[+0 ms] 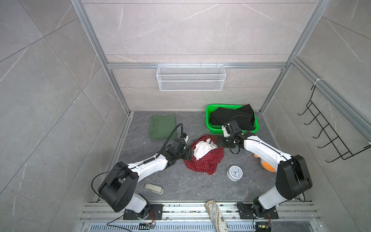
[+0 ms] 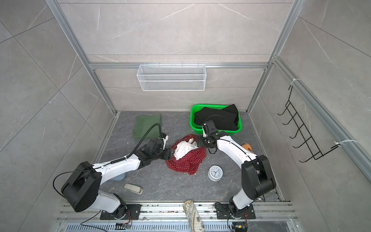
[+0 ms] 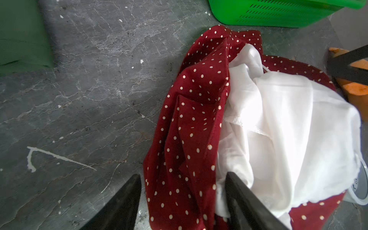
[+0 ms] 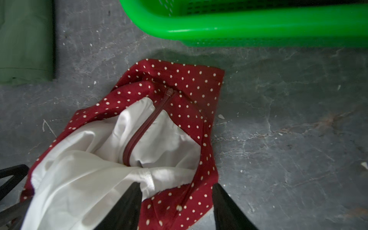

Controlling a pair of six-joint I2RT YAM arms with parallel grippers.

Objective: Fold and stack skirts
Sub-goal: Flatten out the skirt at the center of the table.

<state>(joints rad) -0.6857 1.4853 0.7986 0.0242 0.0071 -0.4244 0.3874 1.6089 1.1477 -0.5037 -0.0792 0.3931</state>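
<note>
Red dotted skirt [image 1: 204,162] is lying crumpled; left gripper [image 1: 189,155] at its nine o'clock and right gripper [image 1: 219,143] at two o'clock are straddling its edges, jaws apart.

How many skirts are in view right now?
3. Olive green skirt lies folded far left on the table; red polka-dot skirt is crumpled mid-table; black skirt sits in the green basket, which may hide more.

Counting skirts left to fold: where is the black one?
In both top views the black skirt lies in the green basket, far right, beyond the red skirt.
</note>
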